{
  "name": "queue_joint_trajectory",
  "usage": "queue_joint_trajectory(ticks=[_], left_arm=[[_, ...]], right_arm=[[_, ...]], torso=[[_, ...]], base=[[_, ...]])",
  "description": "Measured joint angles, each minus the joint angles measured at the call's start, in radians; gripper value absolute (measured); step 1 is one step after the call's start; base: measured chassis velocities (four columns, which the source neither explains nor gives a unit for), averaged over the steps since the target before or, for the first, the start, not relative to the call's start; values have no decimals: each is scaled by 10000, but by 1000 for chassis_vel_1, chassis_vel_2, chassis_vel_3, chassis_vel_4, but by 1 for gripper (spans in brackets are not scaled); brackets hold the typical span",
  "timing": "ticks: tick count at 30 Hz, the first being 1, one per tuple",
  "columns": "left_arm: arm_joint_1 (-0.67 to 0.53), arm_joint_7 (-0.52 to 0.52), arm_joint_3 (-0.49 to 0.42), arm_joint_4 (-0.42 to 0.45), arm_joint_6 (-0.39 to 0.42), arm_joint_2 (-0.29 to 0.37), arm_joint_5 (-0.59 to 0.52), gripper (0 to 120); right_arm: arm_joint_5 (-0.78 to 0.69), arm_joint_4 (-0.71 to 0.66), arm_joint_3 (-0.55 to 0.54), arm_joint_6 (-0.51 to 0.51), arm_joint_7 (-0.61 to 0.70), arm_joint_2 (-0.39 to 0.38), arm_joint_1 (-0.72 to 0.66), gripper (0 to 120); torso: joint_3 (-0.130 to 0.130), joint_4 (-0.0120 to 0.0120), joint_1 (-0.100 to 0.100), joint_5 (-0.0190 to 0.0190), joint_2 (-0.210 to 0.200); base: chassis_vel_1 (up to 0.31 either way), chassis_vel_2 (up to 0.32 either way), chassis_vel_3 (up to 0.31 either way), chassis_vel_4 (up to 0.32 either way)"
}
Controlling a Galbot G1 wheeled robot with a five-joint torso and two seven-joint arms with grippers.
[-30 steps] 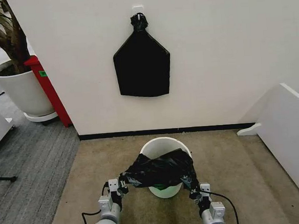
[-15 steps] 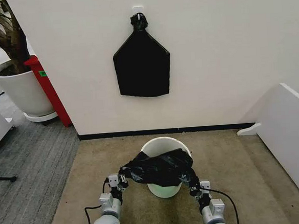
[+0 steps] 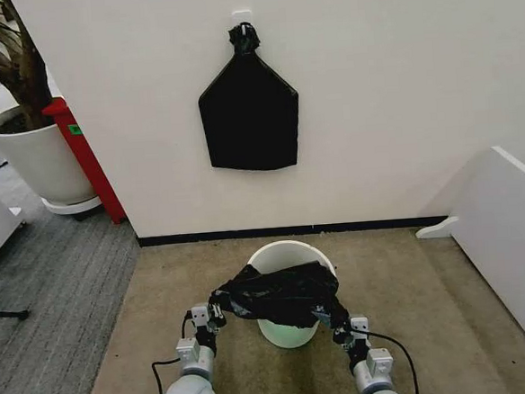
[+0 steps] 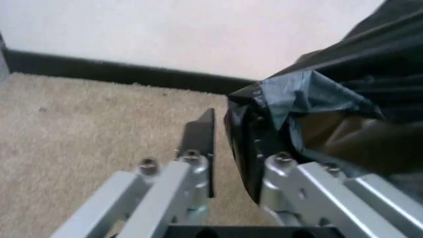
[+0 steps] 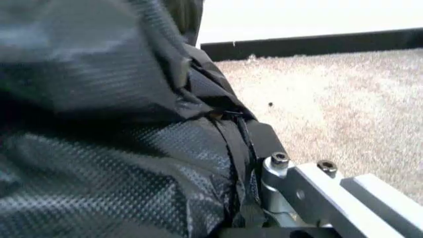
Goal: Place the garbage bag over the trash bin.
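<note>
Plastic stretched between the two tools is what matters: the garbage bag [image 3: 278,293] hangs as a rumpled black band, its long axis running from one tool to the other, across the near side of the trash bin [image 3: 289,249]. The left tool [image 3: 214,318] is opening at the bag's left end; in the left wrist view the film hangs on its right finger, with a gap between the fingers [image 4: 198,144]. The right tool [image 3: 337,322] grips the right end, black film bunched against its hardware in the right wrist view. The bin stands on the carpet ahead of both tools, about midway between them, so neither arm looks clearly nearer. Its far rim shows beyond the bag while its near rim is hidden. By my reading, the bag is already draped over the bin's near rim.
</note>
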State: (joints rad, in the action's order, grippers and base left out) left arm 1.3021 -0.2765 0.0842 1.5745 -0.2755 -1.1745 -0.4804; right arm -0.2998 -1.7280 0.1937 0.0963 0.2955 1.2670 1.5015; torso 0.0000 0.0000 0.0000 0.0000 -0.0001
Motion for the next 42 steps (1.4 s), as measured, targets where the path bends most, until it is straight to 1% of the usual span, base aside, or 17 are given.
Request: queue_joint_trajectory(ticks=[2,5,6,7,11,12,13,15,17,18,19,20,22,26,27,30,42], left_arm=[[81,50,34,187,-29,61,77,28],[199,172,121,437,-89,166,245,41],[199,172,121,437,-89,166,245,41],[229,205,142,492,-107,188,319,44],[481,376,223,875,-211,314,592,63],[549,390,240,972,-213,342,617,66],[549,390,240,972,-213,342,617,66],[662,412,263,1130,-219,382,672,76],[734,445,277,1197,-252,409,744,83],[764,467,285,1221,-282,418,790,86],[810,494,295,1269,-323,425,850,91],[810,494,295,1269,-323,425,850,91],[924,511,314,1422,-351,452,894,98],[1281,513,388,1882,-373,584,934,100],[1281,513,388,1882,-373,584,934,100],[1532,523,418,2208,-375,689,963,100],[2183,502,455,2943,-375,770,1102,100]], right_arm=[[87,-259,30,-104,7,-42,147,0],[217,-569,103,-171,38,-73,296,14],[217,-569,103,-171,38,-73,296,14],[273,-656,137,-203,66,-75,329,17],[441,-1081,253,-389,202,-86,525,35],[485,-1179,265,-425,204,-90,591,40],[485,-1179,265,-425,204,-90,591,40],[559,-1345,266,-467,205,-97,706,49],[621,-1438,248,-500,205,-101,768,56],[676,-1470,236,-515,206,-102,794,58],[752,-1507,217,-519,207,-99,832,65],[752,-1507,217,-519,207,-99,832,65],[837,-1594,166,-521,221,-102,916,73],[924,-1907,99,-524,255,-142,1147,90],[924,-1907,99,-524,255,-142,1147,90],[1049,-2132,90,-528,319,-175,1297,98],[1262,-2881,79,-598,478,-329,2044,100]], torso=[[0,-1,0,-1,0],[0,0,0,0,0],[0,0,0,0,0],[0,0,0,0,0],[0,0,0,0,0],[0,0,0,0,0],[0,0,0,0,0],[-1,0,0,0,0],[-1,0,0,0,0],[-1,0,0,0,0],[-1,0,0,0,0],[-1,0,0,0,0],[-1,-1,0,-1,0],[-1,0,0,-1,0],[-1,0,0,-1,0],[-1,0,-1,0,1],[-1,0,-1,0,1]], base=[[0,0,0,0],[0,0,0,0],[0,0,0,0],[0,0,0,0],[0,0,0,0],[0,0,0,0],[0,0,0,0],[0,0,0,0],[0,0,0,0],[0,0,0,0],[0,0,0,0],[0,0,0,0],[0,0,0,0],[0,0,0,0],[0,0,0,0],[0,0,0,0],[0,0,0,0]])
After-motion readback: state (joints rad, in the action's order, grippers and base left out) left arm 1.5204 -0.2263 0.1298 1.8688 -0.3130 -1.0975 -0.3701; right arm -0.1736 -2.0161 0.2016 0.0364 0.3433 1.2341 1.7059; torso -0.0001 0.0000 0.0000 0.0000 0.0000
